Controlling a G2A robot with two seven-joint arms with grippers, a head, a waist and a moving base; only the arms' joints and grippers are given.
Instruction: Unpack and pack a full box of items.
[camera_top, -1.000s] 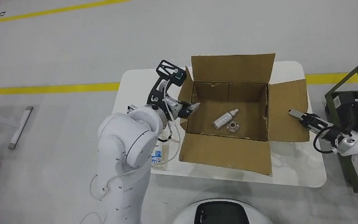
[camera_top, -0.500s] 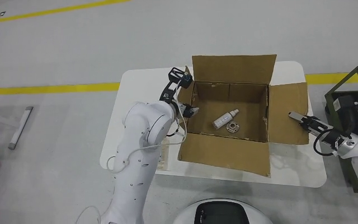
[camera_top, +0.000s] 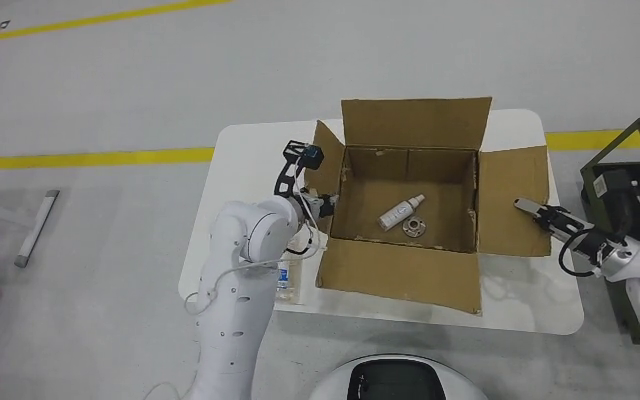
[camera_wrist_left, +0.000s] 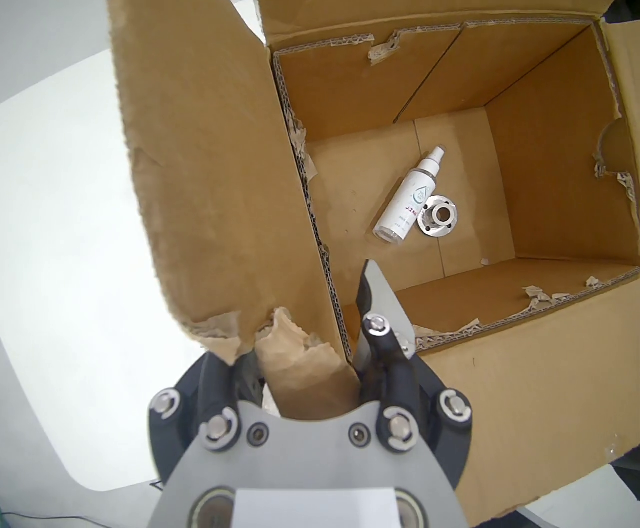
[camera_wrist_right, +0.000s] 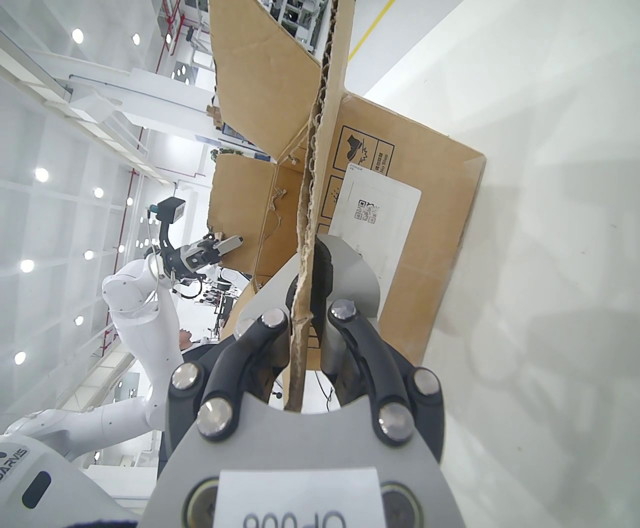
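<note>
Table edge: A clear bottle (camera_top: 285, 279) stands on the white table (camera_top: 520, 300), just beside the front left corner of the box (camera_top: 400, 275) and outside it.
Left gripper: My left gripper (camera_wrist_left: 305, 330) sits astride the torn lower corner of the left flap (camera_wrist_left: 200, 175). Its fingers are apart, with crumpled cardboard between them, and I see no firm pinch yet.
Right gripper: My right gripper (camera_wrist_right: 306, 270) is clamped on the outer edge of the right flap (camera_top: 512, 200), which lies folded outward.
Inside the box: A white spray bottle (camera_wrist_left: 410, 200) lies on its side on the floor of the box, and a small metal flange (camera_wrist_left: 439, 215) touches it. Both are well apart from either gripper.
Far side: The rear flap (camera_top: 415, 120) stands open.
Just changed: A second ago the left gripper hung over the box's left rim, pointing inward. It has since drawn back to the left flap, which now leans further outward. The right gripper and the two items inside have not moved.
What it means: As I read it, the left flap is not yet under control. Two items remain in the box, and the left fingers must close before that flap can be steered.
</note>
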